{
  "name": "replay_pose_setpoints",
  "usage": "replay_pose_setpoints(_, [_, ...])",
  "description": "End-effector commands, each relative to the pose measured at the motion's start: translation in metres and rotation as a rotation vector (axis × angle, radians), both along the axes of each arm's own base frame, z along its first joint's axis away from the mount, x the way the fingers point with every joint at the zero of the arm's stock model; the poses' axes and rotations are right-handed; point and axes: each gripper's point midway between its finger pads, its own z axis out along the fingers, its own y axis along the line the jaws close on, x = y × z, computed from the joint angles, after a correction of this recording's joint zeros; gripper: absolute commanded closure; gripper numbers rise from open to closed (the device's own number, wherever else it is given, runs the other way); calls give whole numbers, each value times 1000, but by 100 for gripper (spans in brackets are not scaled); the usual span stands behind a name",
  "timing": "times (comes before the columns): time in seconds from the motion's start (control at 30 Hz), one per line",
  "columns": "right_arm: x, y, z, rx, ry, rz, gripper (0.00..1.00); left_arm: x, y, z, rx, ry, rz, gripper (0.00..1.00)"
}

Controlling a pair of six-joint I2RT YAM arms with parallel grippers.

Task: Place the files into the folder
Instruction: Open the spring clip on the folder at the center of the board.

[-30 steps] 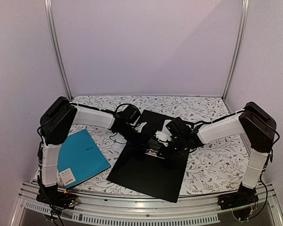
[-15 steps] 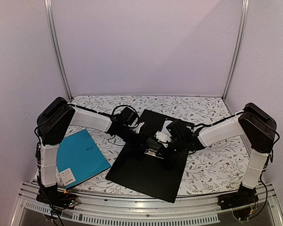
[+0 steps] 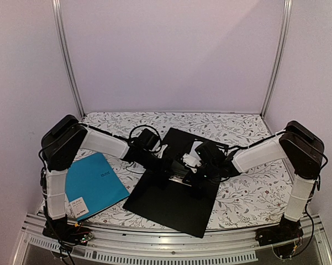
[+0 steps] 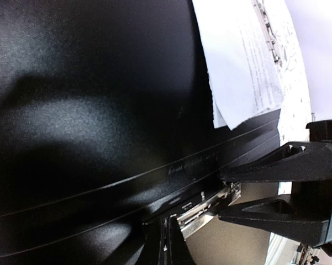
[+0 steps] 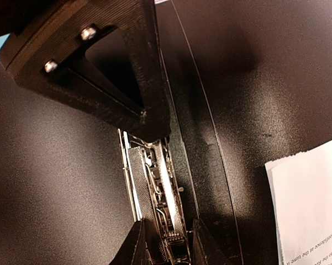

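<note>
The black folder [image 3: 171,204] lies open on the table, and both arms meet over its spine. The silver clip [image 5: 154,187] runs along the spine [image 4: 207,207]. My right gripper [image 5: 168,245] has a finger on each side of the clip's near end and grips it. My left gripper [image 4: 167,243] is shut, its tips pressed together at the clip's other end. It shows from the right wrist as a black block [image 5: 99,72]. The files [image 4: 237,61], white printed sheets, lie on the folder's far cover beside the spine [image 5: 309,204]. The arms mostly hide them from above.
A teal-blue folder [image 3: 94,185] lies at the front left, close to the left arm's base. The floral tablecloth [image 3: 248,190] shows around the black folder. Metal frame posts [image 3: 66,61] stand at the back corners.
The right gripper's jaws have narrowed onto the clip. The left arm and the black folder's near corner have shifted slightly left.
</note>
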Motion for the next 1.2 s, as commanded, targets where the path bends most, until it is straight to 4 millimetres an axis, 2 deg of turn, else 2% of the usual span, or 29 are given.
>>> replay_pose_setpoints(0.0, [-23,-56,-70,-264,127,-98,91,-66,89,-92,413,225,42,100])
replay_pose_setpoints(0.5, [-24,-62,-70,-291,151,-131,94,-47,60,-37,310,140,24,100])
replay_pose_setpoints(0.67, [-27,-57,-66,-267,164,-119,90,-38,48,-19,267,114,21,100])
replay_pose_setpoints(0.8, [-28,-44,-50,-204,167,-79,83,-25,35,-2,228,83,38,100])
replay_pose_setpoints(0.97, [-23,-24,-15,-118,140,-13,70,-14,20,20,188,50,57,100])
replay_pose_setpoints(1.17, [-16,-15,24,-33,112,25,50,-7,8,42,152,9,74,100])
